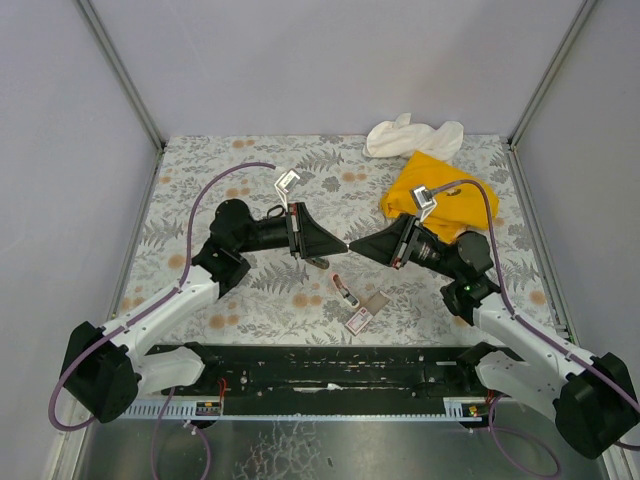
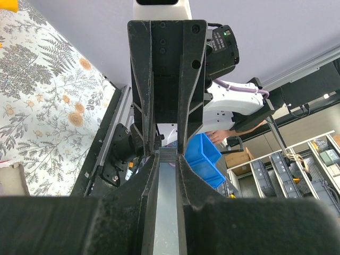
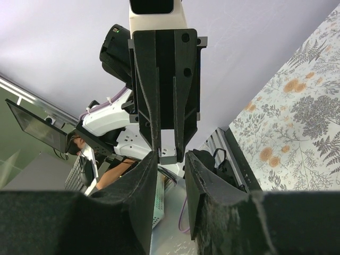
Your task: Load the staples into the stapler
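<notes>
Presently, the left gripper [image 1: 338, 243] is seen clamped on a thin grey ribbed strip [image 2: 168, 153], held above the table [image 1: 250, 190]. The right gripper [image 1: 358, 246] is met tip to tip, jaws slightly apart either side of the strip's end; contact cannot be told. The staples [image 1: 358, 321], a pink box, are found lying on the table nearby, toward the arm bases.

Pale desk [image 1: 200, 170] shows grey ferns, orange flowers. Crumpled yellow cloth [image 1: 440, 190] at two o'clock; small pink, white-labelled cardboard staples box [image 1: 358, 320] at six; silver ridged staple strip [image 2: 167, 154].
</notes>
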`<state>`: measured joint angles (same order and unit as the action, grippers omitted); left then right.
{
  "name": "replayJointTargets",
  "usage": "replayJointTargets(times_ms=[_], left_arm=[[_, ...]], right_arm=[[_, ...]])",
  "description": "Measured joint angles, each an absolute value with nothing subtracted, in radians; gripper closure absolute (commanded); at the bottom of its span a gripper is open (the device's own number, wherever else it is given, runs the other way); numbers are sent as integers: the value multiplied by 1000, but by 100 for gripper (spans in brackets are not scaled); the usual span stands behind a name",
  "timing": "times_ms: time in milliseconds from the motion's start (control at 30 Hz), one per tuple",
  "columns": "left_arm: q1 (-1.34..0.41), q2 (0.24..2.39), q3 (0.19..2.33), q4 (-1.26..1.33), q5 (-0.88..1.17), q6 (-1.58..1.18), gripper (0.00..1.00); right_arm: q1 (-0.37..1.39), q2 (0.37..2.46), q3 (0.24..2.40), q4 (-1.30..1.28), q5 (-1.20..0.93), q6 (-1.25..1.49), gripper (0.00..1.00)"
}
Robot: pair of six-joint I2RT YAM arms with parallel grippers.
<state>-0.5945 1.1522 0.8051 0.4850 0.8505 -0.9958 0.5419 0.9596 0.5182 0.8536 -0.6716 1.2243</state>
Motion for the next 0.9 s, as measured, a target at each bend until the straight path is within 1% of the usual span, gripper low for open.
replayJointTargets(times_ms=[900], left_arm=[[-595,1150,805,487,858,-1006,93]], right_arm=[[543,981,519,890,-674,1231,68]])
